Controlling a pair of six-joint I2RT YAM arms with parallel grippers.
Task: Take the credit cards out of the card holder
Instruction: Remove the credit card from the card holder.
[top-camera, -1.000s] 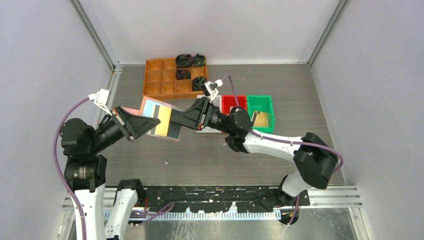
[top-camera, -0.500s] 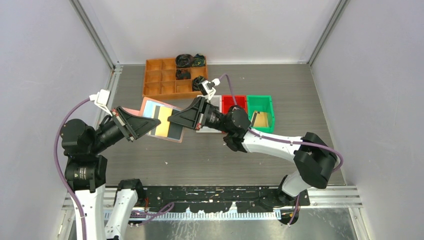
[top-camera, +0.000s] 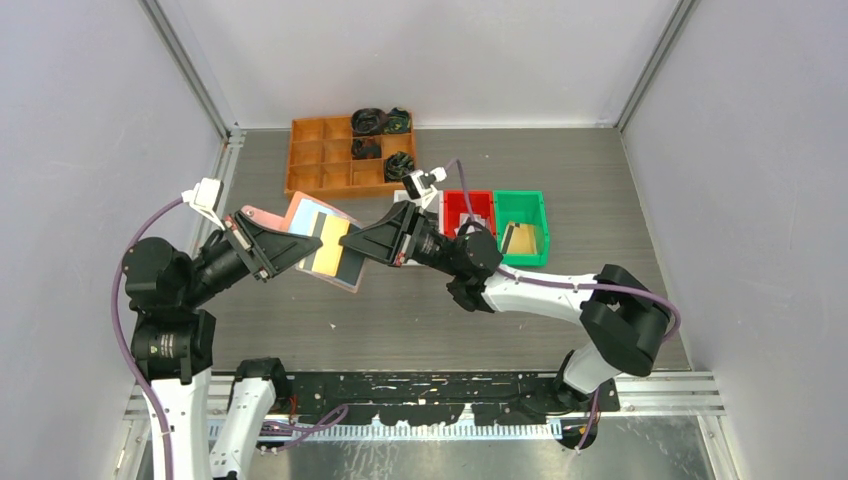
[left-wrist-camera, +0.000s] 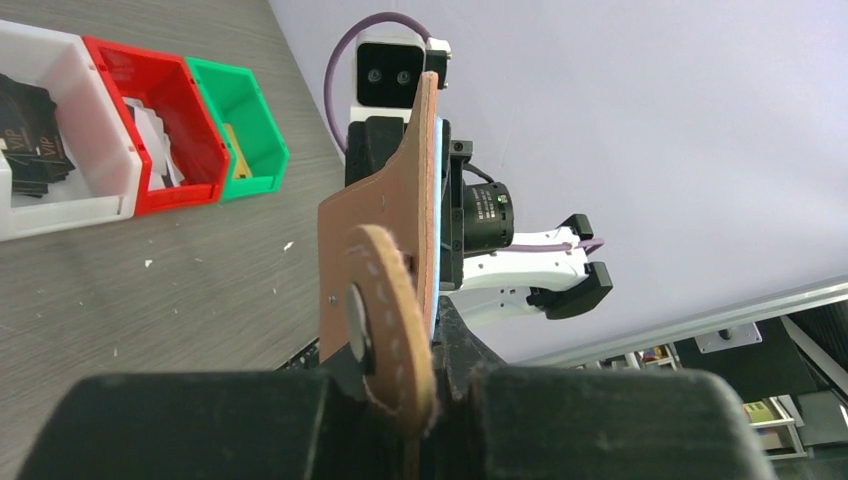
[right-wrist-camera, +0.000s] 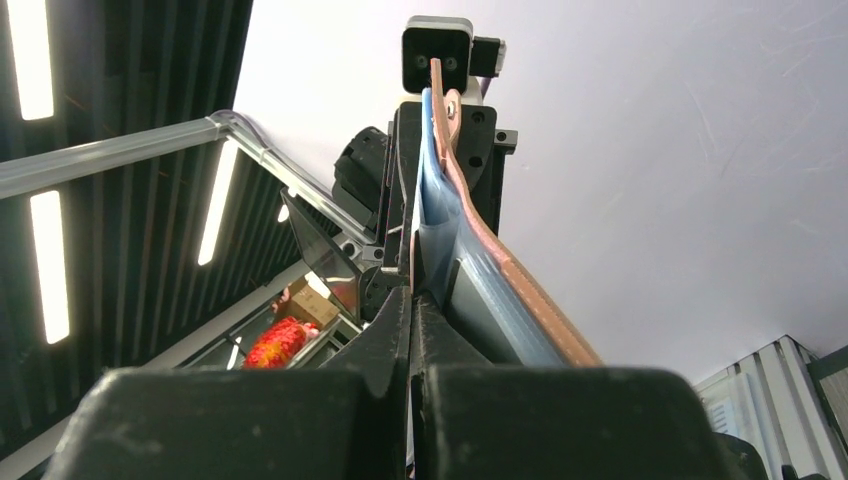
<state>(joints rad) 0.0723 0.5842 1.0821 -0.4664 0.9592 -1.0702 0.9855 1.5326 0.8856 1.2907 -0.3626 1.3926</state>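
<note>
L claw (top-camera: 312, 241) pinches card holder (top-camera: 305, 213) at its left end, R claw (top-camera: 352, 247) nipped shut on what looks like a card (top-camera: 343, 268) at right end; long axis runs btw them.

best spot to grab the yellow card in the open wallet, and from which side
Probably the tan-yellow card by its edge facing the right gripper, pinched across its flat faces from the right; the left gripper clamps the card holder at its strap side.
</note>
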